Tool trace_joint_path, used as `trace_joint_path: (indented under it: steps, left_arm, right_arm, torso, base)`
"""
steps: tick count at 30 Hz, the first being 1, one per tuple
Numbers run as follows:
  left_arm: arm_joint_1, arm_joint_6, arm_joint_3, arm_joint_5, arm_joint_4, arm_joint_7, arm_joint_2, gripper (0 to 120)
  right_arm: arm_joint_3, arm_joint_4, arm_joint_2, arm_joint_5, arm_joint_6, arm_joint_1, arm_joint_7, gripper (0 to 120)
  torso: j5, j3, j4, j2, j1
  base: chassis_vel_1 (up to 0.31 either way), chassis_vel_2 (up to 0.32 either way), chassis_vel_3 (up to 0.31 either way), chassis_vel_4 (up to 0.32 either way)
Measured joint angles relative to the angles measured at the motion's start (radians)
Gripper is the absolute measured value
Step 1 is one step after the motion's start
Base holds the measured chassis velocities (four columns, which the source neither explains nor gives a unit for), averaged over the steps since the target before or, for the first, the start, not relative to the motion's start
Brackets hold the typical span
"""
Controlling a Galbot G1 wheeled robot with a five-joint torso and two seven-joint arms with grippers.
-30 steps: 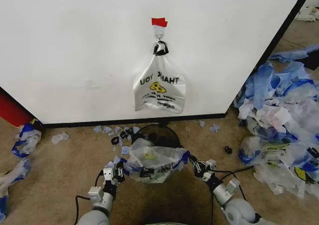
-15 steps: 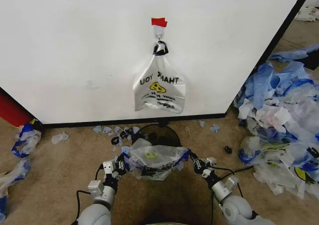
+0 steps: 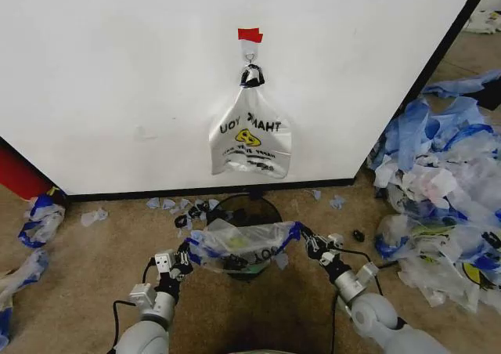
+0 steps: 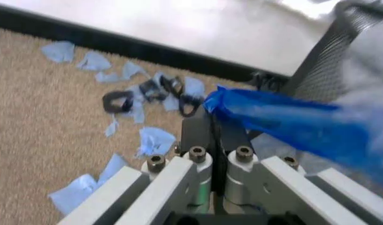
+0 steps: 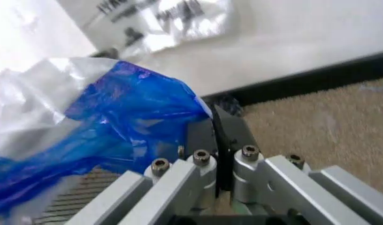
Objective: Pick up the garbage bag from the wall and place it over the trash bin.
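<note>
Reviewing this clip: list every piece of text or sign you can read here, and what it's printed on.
"THANK YOU", showing mirrored, black, above a yellow smiley: on the bag hanging on the wall hook.
Smaller lines under that smiley: too small to read.
Black print on the garbage bag stretched between both grippers above the trash bin: crumpled, only mirrored fragments, not readable.

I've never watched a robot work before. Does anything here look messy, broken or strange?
Yes: the floor is messy. Torn blue plastic scraps lie along the wall's base, and a big heap of crumpled bags sits to the right. The work looks orderly: the left gripper and right gripper hold the garbage bag stretched over the trash bin.
</note>
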Motion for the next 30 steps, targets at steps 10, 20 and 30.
trace_joint_path:
  steps: [10, 20, 30]
  left_arm:
    - [-0.081, -0.013, 0.044, -0.009, 0.146, 0.029, -0.047, 0]
    - [-0.127, -0.021, 0.053, -0.02, 0.199, 0.029, -0.067, 0]
    - [-0.146, -0.033, 0.045, -0.016, 0.221, 0.038, -0.069, 0]
  right_arm:
    - [-0.027, -0.13, 0.067, -0.012, 0.008, 0.058, 0.014, 0]
    - [-0.022, -0.175, 0.089, -0.008, 0.017, 0.067, -0.002, 0]
    - [-0.007, -0.202, 0.118, -0.02, 0.049, 0.072, -0.07, 0]
  torso:
    - [0.0001, 0.0, 0.0, 0.0, 0.0]
    - [-0.0001, 0.0, 0.0, 0.0, 0.0]
    - [0.0, 0.0, 0.0, 0.0, 0.0]
  base:
    - [0.0, 0.0, 0.0, 0.0]
    - [0.0, 0.0, 0.0, 0.0]
    - [0.0, 0.0, 0.0, 0.0]
